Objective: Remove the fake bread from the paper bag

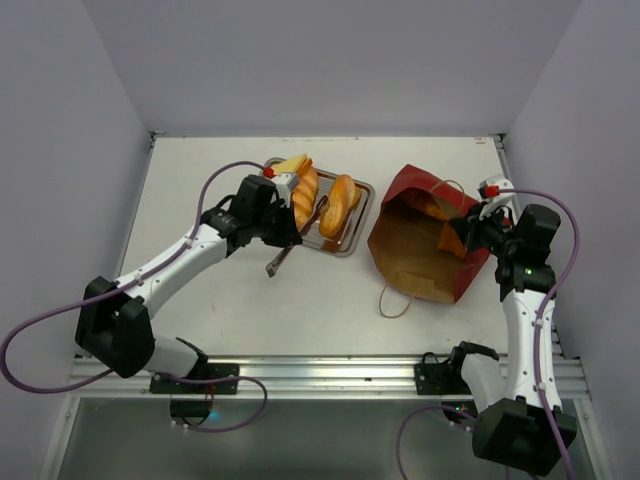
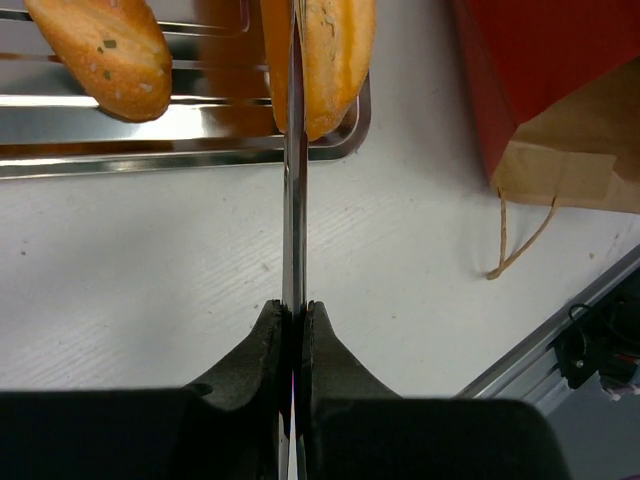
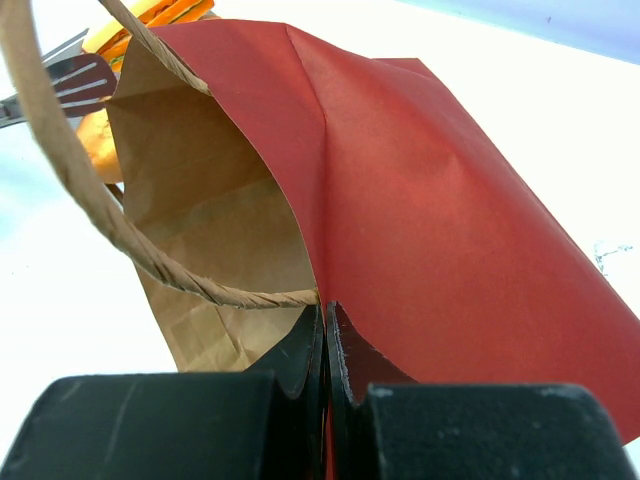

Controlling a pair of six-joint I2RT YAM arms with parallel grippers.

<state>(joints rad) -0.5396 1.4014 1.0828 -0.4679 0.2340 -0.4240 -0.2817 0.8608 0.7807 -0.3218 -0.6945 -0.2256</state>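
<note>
The dark-red paper bag [image 1: 425, 235] lies open at the right, its tan inside showing. Light glows orange through its paper near the rim. My right gripper [image 1: 470, 232] is shut on the bag's rim [image 3: 326, 310], beside a twine handle [image 3: 100, 215]. My left gripper [image 1: 285, 235] is shut on metal tongs [image 2: 293, 200], whose tips reach over the steel tray [image 1: 352, 240]. Several golden loaves [image 1: 340, 200] lie on the tray. In the left wrist view one loaf [image 2: 105, 55] lies at the upper left and another [image 2: 335, 60] lies behind the tongs.
The bag's second twine handle [image 1: 395, 300] lies on the white table in front of the bag. The tong tips [image 3: 70, 80] show past the bag's mouth in the right wrist view. Grey walls enclose the table; a metal rail [image 1: 320, 370] runs along the near edge.
</note>
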